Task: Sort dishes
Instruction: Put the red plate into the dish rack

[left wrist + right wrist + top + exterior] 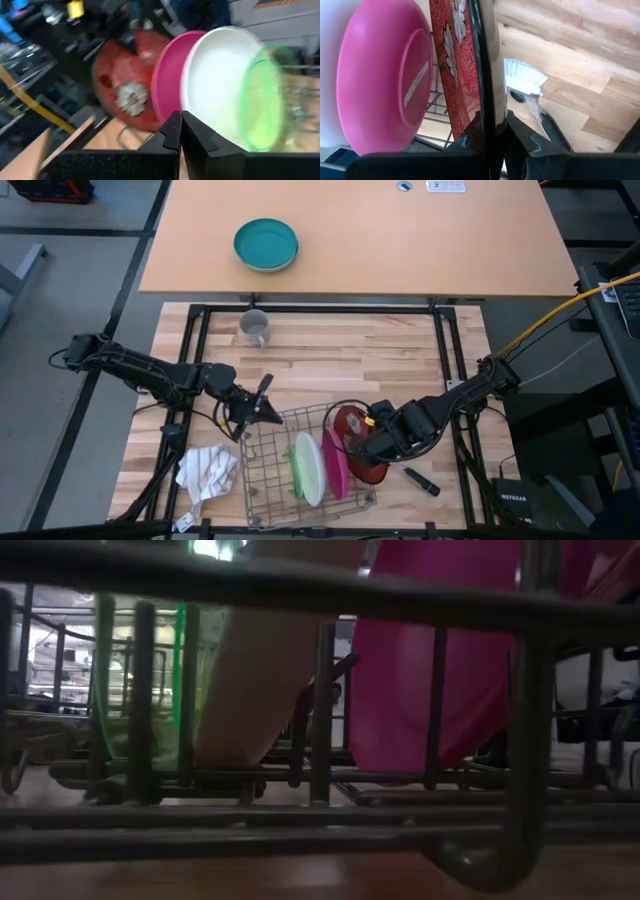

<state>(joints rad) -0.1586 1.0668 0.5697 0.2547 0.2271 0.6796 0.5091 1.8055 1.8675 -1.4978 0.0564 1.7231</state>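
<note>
Pale wooden planking (330, 350) carries everything, and the wire dish rack (262, 480) on it serves as my landmark. Three plates stand on edge in that rack, side by side: the pale green plate (296, 467) on the side toward my left arm, the white plate (308, 468) against it, then the magenta-pink plate (334, 463).

My right gripper (362, 442) sits at the rack's right edge, fingers clamped on the rim of the dark red plate (352, 425), which I hold upright just beside the pink one. From my right wrist, that rim runs edge-on between my two fingers, its pale flower motifs facing the pink plate's underside (385, 80).

My left gripper (258, 405) hovers at the rack's far-left corner, fingers pressed together on nothing. From its wrist I see all four plates in a row: green (262, 107), white (220, 85), pink (167, 80), red (125, 85).

Well beyond the rack, a small grey mug (254, 328) stands on the planks, and farther still a teal bowl (266, 244) rests on the tan tabletop (450, 240). A crumpled white cloth (205, 472) lies just left of the rack; a small black object (421, 481) lies to its right.
</note>
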